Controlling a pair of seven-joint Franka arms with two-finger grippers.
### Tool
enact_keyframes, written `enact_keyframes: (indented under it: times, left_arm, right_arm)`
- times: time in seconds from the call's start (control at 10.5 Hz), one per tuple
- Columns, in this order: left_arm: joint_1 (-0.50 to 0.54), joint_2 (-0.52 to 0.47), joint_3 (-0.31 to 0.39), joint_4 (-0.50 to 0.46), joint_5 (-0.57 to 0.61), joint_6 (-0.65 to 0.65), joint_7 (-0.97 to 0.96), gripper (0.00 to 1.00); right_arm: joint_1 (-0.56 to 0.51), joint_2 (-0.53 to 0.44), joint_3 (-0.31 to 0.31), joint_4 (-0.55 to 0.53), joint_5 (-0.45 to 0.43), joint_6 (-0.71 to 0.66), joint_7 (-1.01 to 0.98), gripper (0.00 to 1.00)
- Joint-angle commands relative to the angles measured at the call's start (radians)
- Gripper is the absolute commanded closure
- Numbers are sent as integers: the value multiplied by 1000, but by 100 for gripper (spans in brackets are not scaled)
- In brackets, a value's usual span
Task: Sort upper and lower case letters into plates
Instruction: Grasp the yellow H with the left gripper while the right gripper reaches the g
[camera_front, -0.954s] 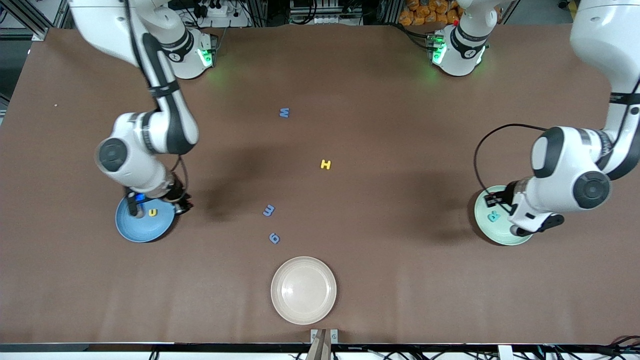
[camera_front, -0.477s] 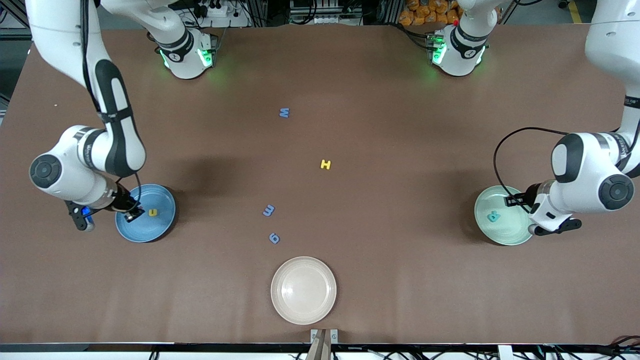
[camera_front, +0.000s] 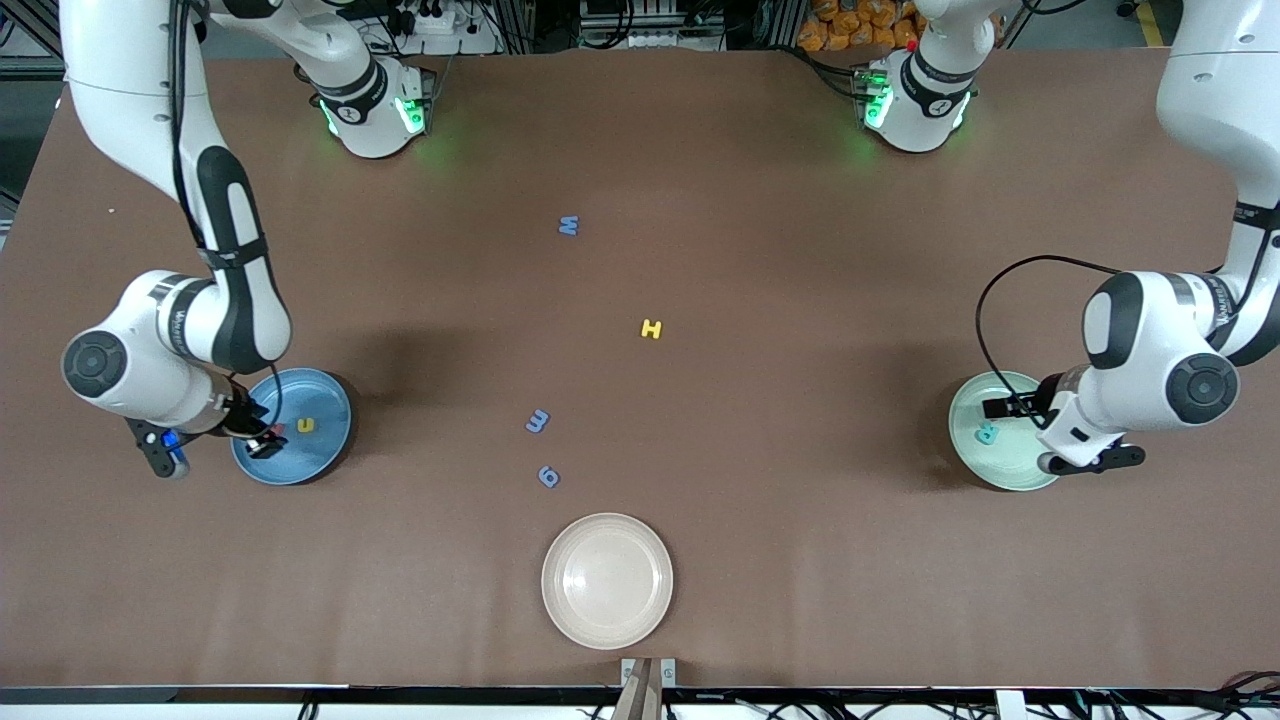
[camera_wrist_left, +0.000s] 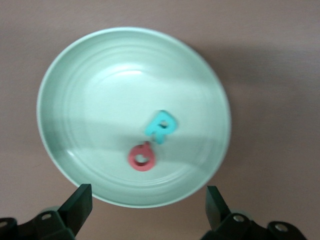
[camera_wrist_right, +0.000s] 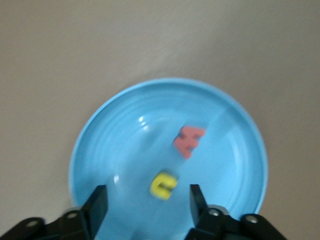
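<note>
Release step looks finished: the left tool (camera_wrist_left: 145, 207) hangs spread over the pale mint green plate (camera_front: 965, 440), which holds two letters, and the right tool (camera_wrist_right: 147, 207) spread over the round blue plate (camera_front: 325, 450), holding two. Next, four small foam letters (camera_front: 651, 328) on the brown table (camera_front: 800, 250) need picking.
</note>
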Motion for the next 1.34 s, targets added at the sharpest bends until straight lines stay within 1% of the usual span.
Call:
enact_keyframes:
  times: [0.0, 0.1, 0.19, 0.29, 0.38, 0.48, 0.57, 0.67, 0.76, 0.86, 0.95, 1.05, 1.14, 1.24]
  left_arm:
    - [-95, -65, -3, -9, 7, -11, -22, 0]
    - [-138, -68, -4, -6, 7, -11, -40, 0]
    - [-180, -67, -17, -8, 12, -9, -95, 0]
    - [-233, -65, -20, -3, 19, -9, -157, 0]
    - [-258, -67, -30, 9, 18, -9, -210, 0]
    - [-260, -61, -75, 29, 18, -9, -258, 0]
    - [-269, -57, -102, 35, 20, -5, -295, 0]
    - [-295, -54, -110, 43, 18, 3, -326, 0]
    - [-332, -48, -110, 49, 18, 4, -364, 0]
    - [-370, -38, -110, 54, 15, 7, -410, 0]
    - [-410, -18, -110, 82, 18, 9, -459, 0]
    - [-451, 1, -109, 98, 18, 9, -517, 0]
    - [-485, 25, -107, 124, 20, 15, -554, 0]
    - [-510, 44, -104, 130, 23, 35, -579, 0]
  right_arm:
    - [100, -1, -1, 25, -18, -42, 102, 0]
    - [143, -3, 0, 27, -12, -45, 97, 0]
    - [157, -1, 17, 41, 1, -45, 99, 0]
    - [160, 2, 80, 56, 2, -45, 107, 0]
    - [163, 7, 129, 67, 1, -44, 142, 0]
    - [177, 19, 166, 80, 1, -42, 186, 0]
    - [180, 33, 197, 90, 4, -41, 206, 0]
    - [179, 49, 233, 116, 2, -44, 232, 0]
    - [183, 83, 247, 174, 1, -54, 261, 0]
    - [198, 121, 247, 252, -10, -97, 266, 0]
    - [199, 166, 247, 331, -11, -111, 265, 0]
    - [197, 192, 247, 378, -15, -111, 259, 0]
    - [203, 198, 246, 386, -40, -108, 211, 0]
    - [221, 195, 246, 387, -107, -107, 132, 0]
